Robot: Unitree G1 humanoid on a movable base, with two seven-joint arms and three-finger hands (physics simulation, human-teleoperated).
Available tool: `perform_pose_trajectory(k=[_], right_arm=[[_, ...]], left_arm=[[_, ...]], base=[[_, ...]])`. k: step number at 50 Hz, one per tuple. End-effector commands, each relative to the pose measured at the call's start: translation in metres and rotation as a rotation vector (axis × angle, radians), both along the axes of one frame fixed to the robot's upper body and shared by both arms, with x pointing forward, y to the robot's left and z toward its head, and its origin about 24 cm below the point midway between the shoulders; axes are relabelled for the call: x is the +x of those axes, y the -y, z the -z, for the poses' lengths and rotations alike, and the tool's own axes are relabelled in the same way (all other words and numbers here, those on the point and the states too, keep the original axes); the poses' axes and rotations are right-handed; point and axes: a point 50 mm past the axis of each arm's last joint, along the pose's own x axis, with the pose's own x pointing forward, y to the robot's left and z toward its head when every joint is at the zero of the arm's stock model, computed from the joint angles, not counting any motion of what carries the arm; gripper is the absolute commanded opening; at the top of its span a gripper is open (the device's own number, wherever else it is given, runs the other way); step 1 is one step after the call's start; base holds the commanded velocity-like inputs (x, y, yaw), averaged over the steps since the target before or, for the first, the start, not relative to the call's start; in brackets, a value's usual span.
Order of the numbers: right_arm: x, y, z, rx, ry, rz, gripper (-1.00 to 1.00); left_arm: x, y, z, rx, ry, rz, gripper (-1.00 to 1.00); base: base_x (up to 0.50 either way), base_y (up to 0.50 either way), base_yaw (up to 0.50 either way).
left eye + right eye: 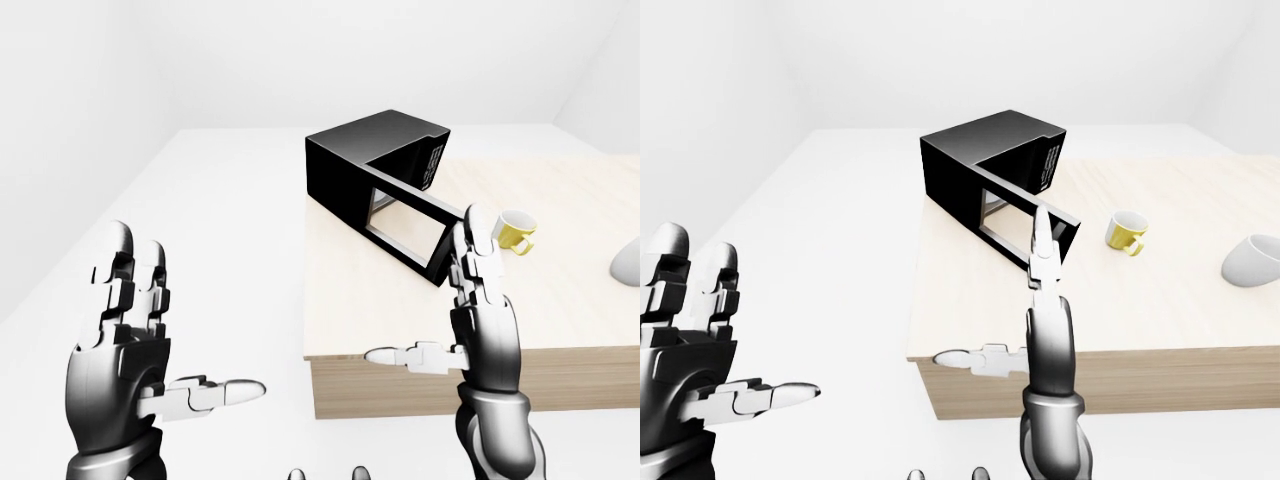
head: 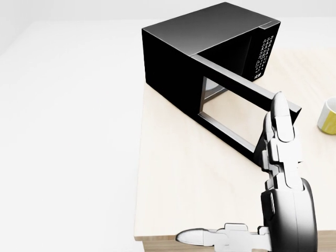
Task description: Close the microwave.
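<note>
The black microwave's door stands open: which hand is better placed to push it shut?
The right hand, probably. Its open fingers rise beside the free edge of the black microwave's door in the left-eye view, while the left hand hangs open off the pale wooden table.
</note>
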Motion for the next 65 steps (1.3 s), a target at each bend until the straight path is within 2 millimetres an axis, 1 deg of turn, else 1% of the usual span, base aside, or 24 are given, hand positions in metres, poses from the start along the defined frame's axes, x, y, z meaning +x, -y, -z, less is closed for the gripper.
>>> perform_pose_trajectory(k=[1, 6, 8, 33, 34, 40, 46, 57, 58, 62, 63, 65], right_arm=[[-0.001, -0.001, -0.002, 0.013, 0.012, -0.002, 1.0], [-0.001, -0.001, -0.005, 0.025, 0.026, -0.012, 1.0], [-0.003, -0.002, -0.003, 0.014, 0.012, -0.034, 1.0], [-0.003, -0.003, -0.001, -0.008, 0.002, -0.03, 1.0], [0.0, -0.001, 0.0, 0.011, -0.002, -0.024, 1.0], [0.003, 0.001, 0.002, 0.02, -0.005, 0.002, 1.0], [0.001, 0.001, 0.001, 0.02, -0.002, 0.0, 1.0], [0.0, -0.001, 0.001, 0.011, -0.005, -0.013, 1.0], [0.001, -0.004, 0.004, 0.005, -0.019, -0.023, 1.0], [0.001, -0.004, 0.004, 0.005, -0.019, -0.024, 1.0], [0.003, -0.009, 0.009, 0.001, -0.044, -0.048, 1.0], [0.003, -0.011, 0.011, -0.001, -0.051, -0.053, 1.0]], left_arm=[[-0.002, 0.001, -0.002, -0.005, 0.01, 0.007, 1.0], [-0.003, 0.001, -0.004, 0.003, 0.021, 0.006, 1.0], [-0.003, 0.001, -0.005, -0.005, 0.027, 0.018, 1.0], [-0.003, 0.001, -0.004, 0.003, 0.021, 0.01, 1.0], [-0.002, 0.001, -0.004, 0.007, 0.02, 0.008, 1.0], [0.0, 0.002, 0.001, 0.001, -0.005, 0.008, 1.0], [0.003, 0.001, 0.005, -0.003, -0.022, 0.008, 1.0], [0.004, 0.0, 0.005, -0.005, -0.021, -0.005, 1.0], [0.004, -0.001, 0.004, -0.007, -0.015, -0.009, 1.0], [0.004, -0.001, 0.004, -0.007, -0.014, -0.009, 1.0], [0.003, -0.002, 0.002, -0.009, -0.005, -0.013, 1.0], [0.003, -0.002, 0.002, -0.01, -0.002, -0.014, 1.0]], base=[[0.0, 0.0, 0.0], [0.0, 0.0, 0.0], [0.12, 0.0, 0.0], [0.5, 0.0, 0.0], [0.5, 0.0, 0.0], [0.39, -0.01, 0.0], [0.0, 0.0, 0.0], [0.0, 0.0, 0.0], [0.0, 0.0, 0.0], [0.0, 0.0, 0.0], [0.0, 0.0, 0.0], [0.0, 0.0, 0.0]])
